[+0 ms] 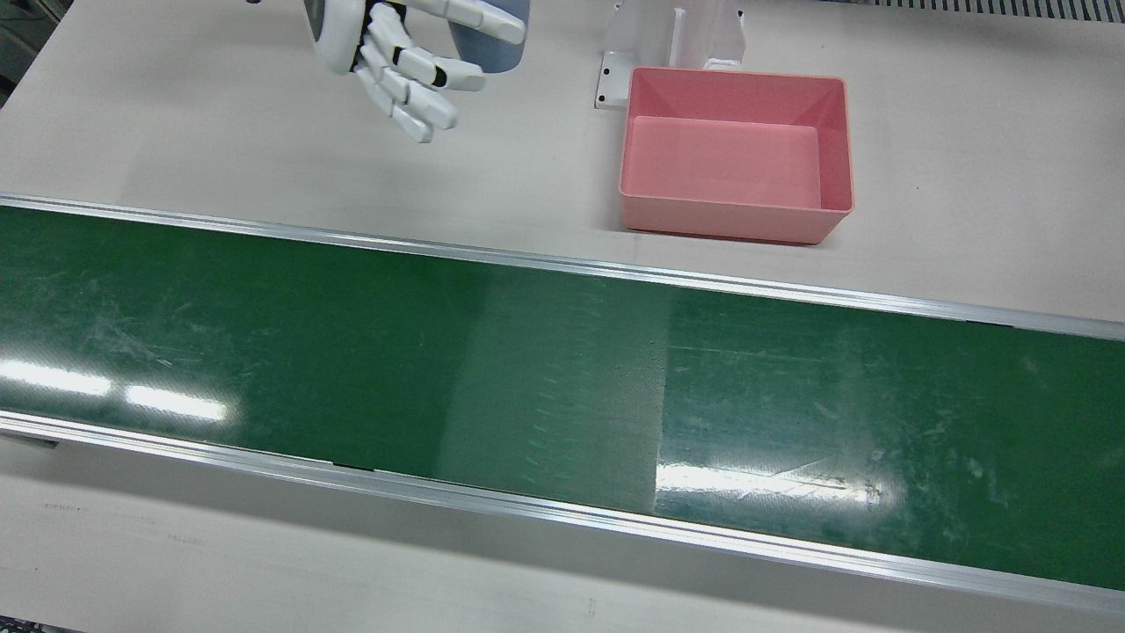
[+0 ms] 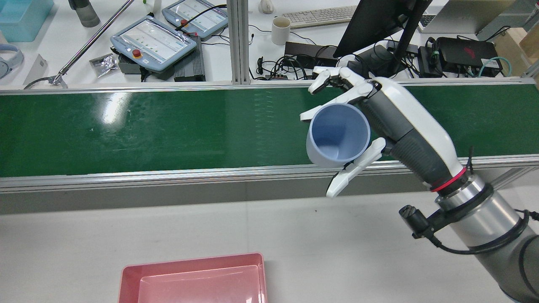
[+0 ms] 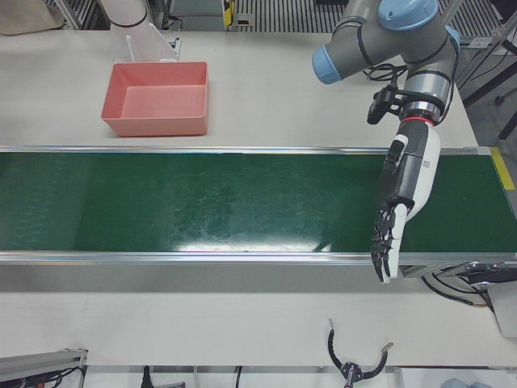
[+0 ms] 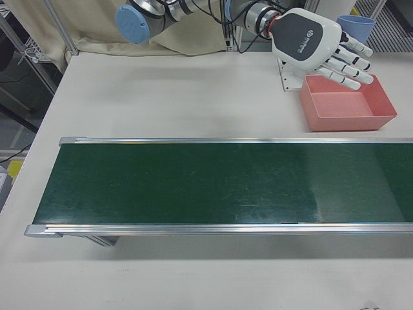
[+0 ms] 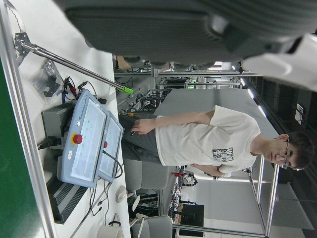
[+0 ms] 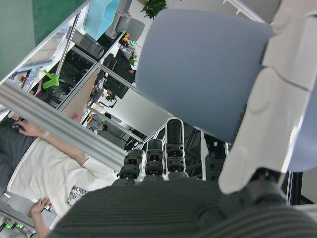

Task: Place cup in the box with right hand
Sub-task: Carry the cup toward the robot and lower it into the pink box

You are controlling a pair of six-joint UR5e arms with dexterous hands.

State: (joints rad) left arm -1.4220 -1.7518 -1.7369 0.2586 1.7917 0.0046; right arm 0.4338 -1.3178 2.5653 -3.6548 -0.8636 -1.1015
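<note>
White table, green conveyor belt [image 1: 352,352] across it. We see right hand [image 2: 379,113] clamped on blue cup [image 2: 337,136], raised off the table, near the pink box [image 1: 734,158]. Left hand [image 3: 400,202] hangs over the belt, fingers straight, holding nothing.

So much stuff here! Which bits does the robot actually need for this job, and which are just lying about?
Part of the job:
- blue cup, held in the right hand
- pink box, empty

Just lying about:
- green conveyor belt
- left hand, idle
- control pendants
- white mug
- keyboard
</note>
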